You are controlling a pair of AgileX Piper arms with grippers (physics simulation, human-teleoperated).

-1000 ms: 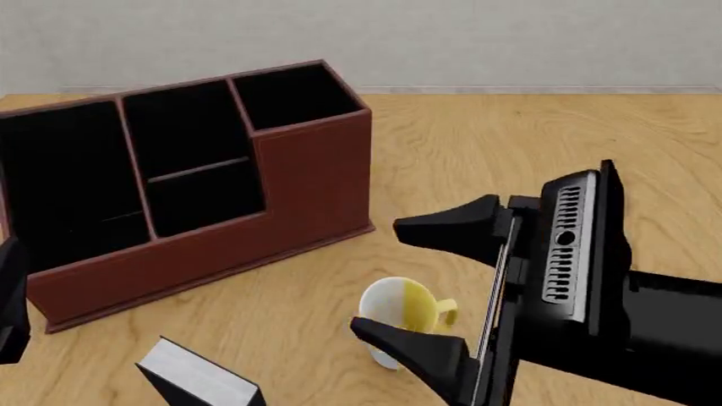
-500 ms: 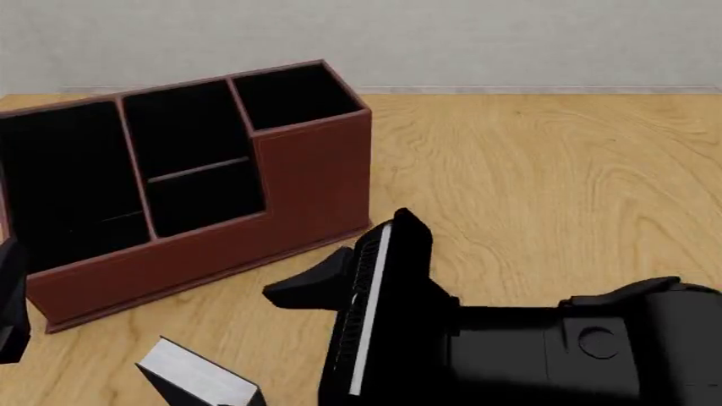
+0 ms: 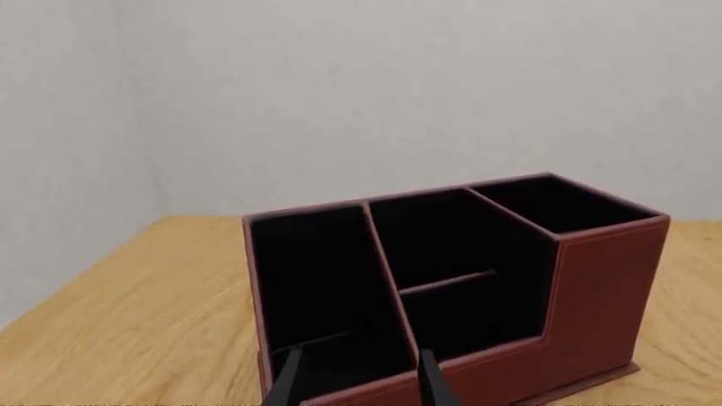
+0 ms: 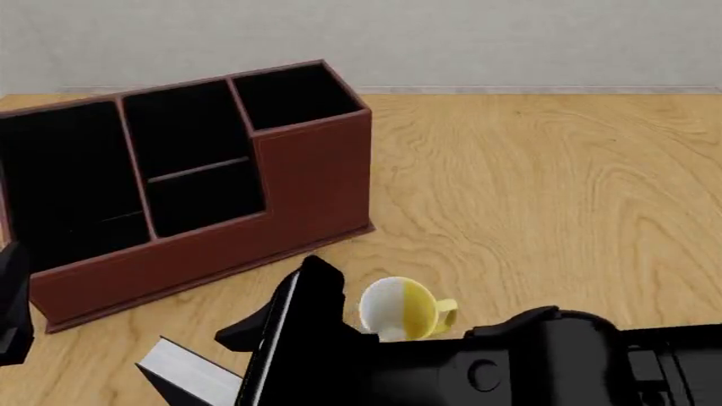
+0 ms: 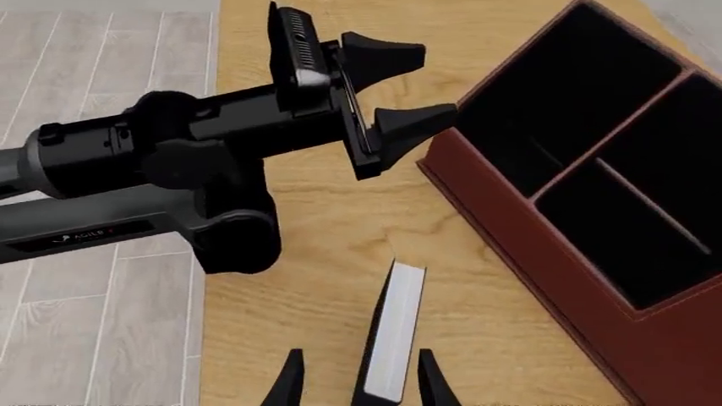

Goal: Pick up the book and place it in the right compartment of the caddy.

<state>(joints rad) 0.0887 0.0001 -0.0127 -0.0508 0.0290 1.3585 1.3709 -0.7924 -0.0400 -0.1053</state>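
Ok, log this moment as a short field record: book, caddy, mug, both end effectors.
book: thin black hardcover with white page edges, standing on the wooden table in front of the caddy, not yet held
caddy: large reddish-brown leather-look organizer, four black sections, nothing visible inside
target: narrow right compartment, nothing visible in it
mug: white-and-yellow mug, standing upright beside the right arm
right end effector: open, fingers either side of the book's end
left end effector: open, holding nothing, near the caddy's left end

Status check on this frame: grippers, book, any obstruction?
Right gripper open, straddling the book, not gripping. Left gripper open, empty, near the caddy. Mug beside the right arm.
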